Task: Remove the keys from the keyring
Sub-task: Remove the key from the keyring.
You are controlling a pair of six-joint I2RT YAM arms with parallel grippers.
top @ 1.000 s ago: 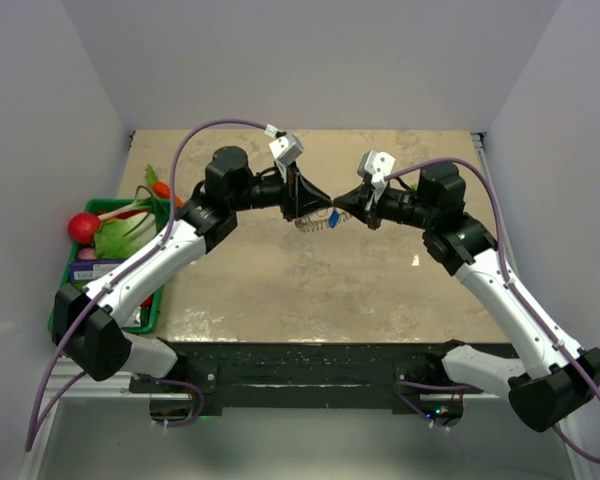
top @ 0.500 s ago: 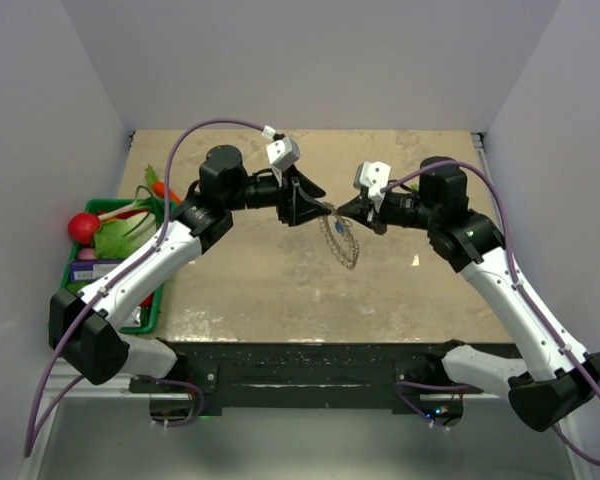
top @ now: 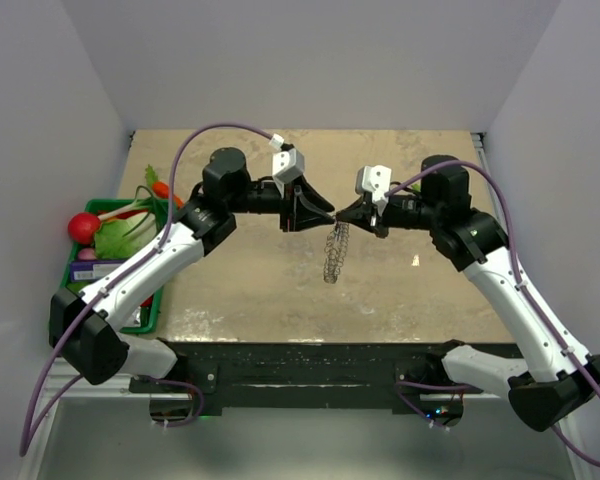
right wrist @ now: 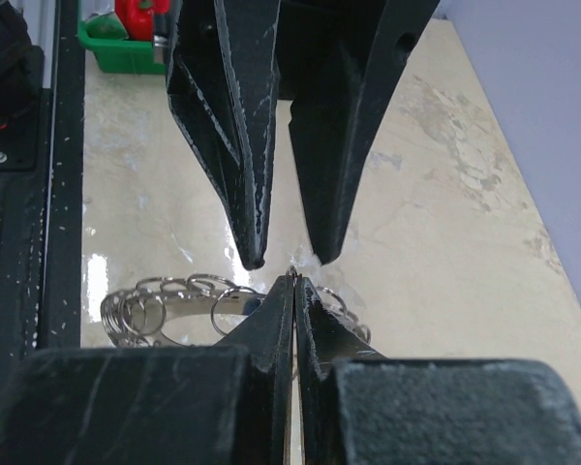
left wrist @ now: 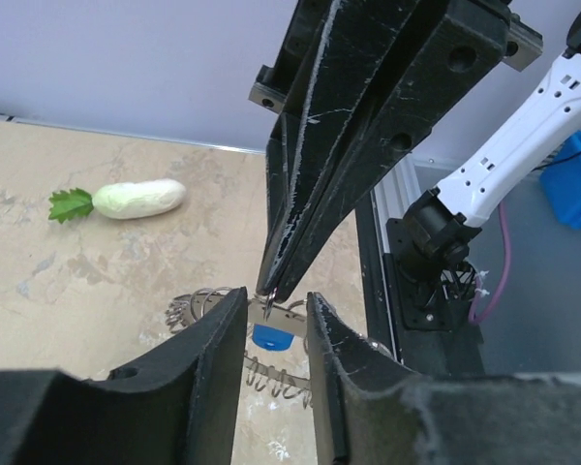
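Observation:
The keyring, a grey coiled metal loop, hangs down over the middle of the table from my right gripper, which is shut on a thin wire of it at its very tip. In the right wrist view more of the keyring shows to the left of the shut fingers. My left gripper faces it tip to tip and stands open, its jaws either side of the right gripper's point without closing on anything. Of the keys I see one small blue head on the keyring, just below the jaws.
A white radish with green leaves lies on the beige table beyond the grippers. A green tray with a red vegetable and leafy greens sits at the left edge. Grey walls close in the sides and back.
My left gripper was shut on the keyring and has opened and let go. The loop, bunched between both grippers before, swung out and now hangs straight down from the right gripper.

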